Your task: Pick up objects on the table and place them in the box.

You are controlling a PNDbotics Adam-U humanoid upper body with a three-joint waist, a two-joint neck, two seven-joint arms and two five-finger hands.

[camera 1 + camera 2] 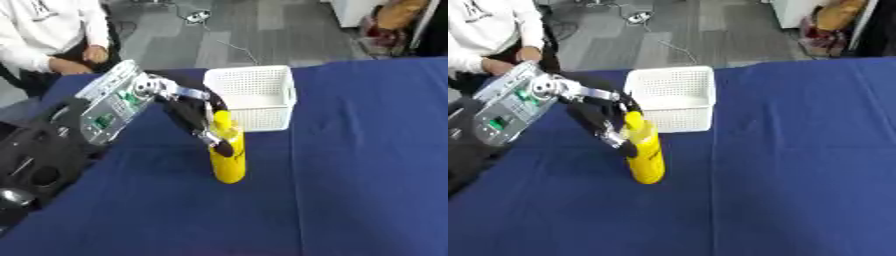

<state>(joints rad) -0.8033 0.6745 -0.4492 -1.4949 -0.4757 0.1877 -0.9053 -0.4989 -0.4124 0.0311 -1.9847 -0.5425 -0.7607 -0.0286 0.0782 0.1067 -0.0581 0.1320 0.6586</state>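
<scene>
The left hand is wrapping its fingers around the upright yellow plastic bottle, standing on the blue worktop just before the white perforated box; the grasp step is underway, and next it likely needs lifting over the rim.

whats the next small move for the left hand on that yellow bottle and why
Probably lift it straight up: the left hand is curled round the tall yellow plastic bottle, which stands upright on the blue cloth just before the white perforated plastic basket, whose wall it must clear.
</scene>
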